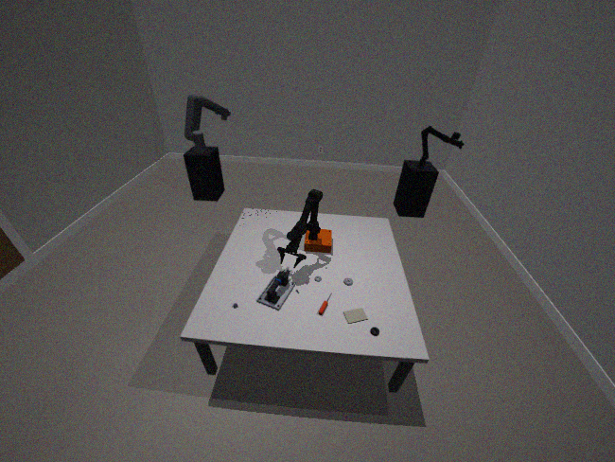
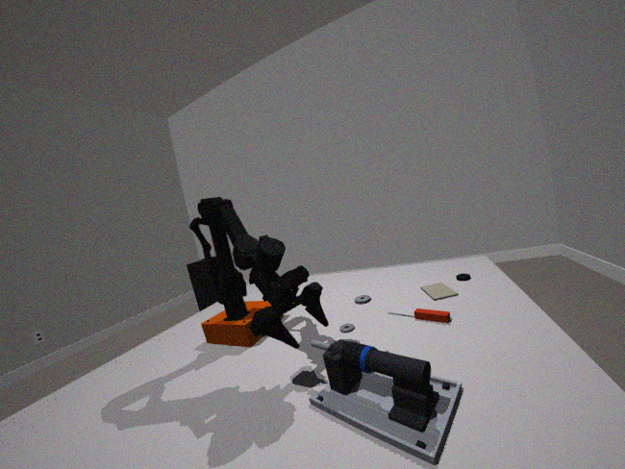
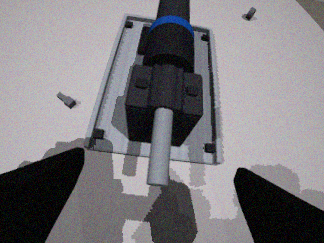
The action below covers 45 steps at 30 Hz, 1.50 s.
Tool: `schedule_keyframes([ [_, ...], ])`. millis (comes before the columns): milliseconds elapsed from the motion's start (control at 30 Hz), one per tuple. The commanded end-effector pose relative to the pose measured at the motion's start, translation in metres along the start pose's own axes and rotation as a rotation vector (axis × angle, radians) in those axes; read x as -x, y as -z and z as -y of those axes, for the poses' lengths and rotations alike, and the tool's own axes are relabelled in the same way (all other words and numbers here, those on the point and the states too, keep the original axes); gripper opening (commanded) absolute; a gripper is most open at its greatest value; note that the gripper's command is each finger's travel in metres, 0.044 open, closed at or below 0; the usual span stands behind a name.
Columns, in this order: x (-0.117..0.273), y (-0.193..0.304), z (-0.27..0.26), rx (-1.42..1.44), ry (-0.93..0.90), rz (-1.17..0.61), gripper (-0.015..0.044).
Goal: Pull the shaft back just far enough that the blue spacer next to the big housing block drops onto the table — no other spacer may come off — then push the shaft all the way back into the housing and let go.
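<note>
Black hand (image 1: 289,264) (image 2: 312,335) (image 3: 162,165): spread nearly as wide as it goes, with nothing gripped.
Fingertips: in the wrist view, one on each side of the shaft, with a gap between each and the metal; neither touches it.
Shaft (image 2: 318,345) (image 3: 161,149): plain grey rod, its bare end sticking out of the near block toward the hand.
Near block (image 1: 283,275) (image 2: 343,371) (image 3: 165,94): dark, upright on the grey base plate (image 1: 268,305) (image 2: 373,431) (image 3: 106,89).
Blue spacer (image 1: 279,280) (image 2: 364,358) (image 3: 171,20): up in the dark assembly, between the near block and the far block (image 1: 272,296) (image 2: 413,404), not down on the white counter (image 1: 238,323) (image 2: 505,353) (image 3: 40,49).
Orange base (image 1: 323,247) (image 2: 227,333): under the arm, on the counter.
Larger washer (image 1: 344,281) (image 2: 357,300): grey, lying flat.
Smaller washer (image 1: 315,279) (image 2: 341,329): grey, flat, between the larger one and the assembly.
Red-handled screwdriver (image 1: 323,308) (image 2: 432,315): lying between the base plate and the tan square (image 1: 355,315) (image 2: 438,290).
Black ring (image 1: 371,331) (image 2: 462,277): near the tan square.
</note>
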<state>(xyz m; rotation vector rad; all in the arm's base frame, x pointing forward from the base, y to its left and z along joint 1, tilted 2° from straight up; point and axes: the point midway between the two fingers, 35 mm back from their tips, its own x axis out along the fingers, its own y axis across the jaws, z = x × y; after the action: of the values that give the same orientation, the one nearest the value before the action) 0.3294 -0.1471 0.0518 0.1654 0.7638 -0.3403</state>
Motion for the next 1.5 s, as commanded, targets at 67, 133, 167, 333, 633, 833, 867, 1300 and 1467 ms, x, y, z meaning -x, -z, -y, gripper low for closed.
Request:
schedule_keyframes([
  [67,-0.0002,0.0005,-0.0003,0.004,-0.003,-0.001,0.044],
  [133,-0.0002,0.0005,-0.0003,0.004,-0.003,-0.001,0.044],
  [167,-0.0002,0.0005,-0.0003,0.004,-0.003,-0.001,0.044],
  [333,-0.0002,0.0005,-0.0003,0.004,-0.003,-0.001,0.044],
  [633,0.003,0.0039,-0.0003,0.004,-0.003,-0.001,0.044],
  [833,0.0039,0.0049,-0.0003,0.004,-0.003,-0.001,0.044],
  [867,0.0039,0.0049,-0.0003,0.004,-0.003,-0.001,0.044],
  [1300,0.0039,0.0049,-0.0003,0.004,-0.003,-0.001,0.044],
  [1467,0.0002,0.0046,-0.0003,0.004,-0.003,-0.001,0.044],
])
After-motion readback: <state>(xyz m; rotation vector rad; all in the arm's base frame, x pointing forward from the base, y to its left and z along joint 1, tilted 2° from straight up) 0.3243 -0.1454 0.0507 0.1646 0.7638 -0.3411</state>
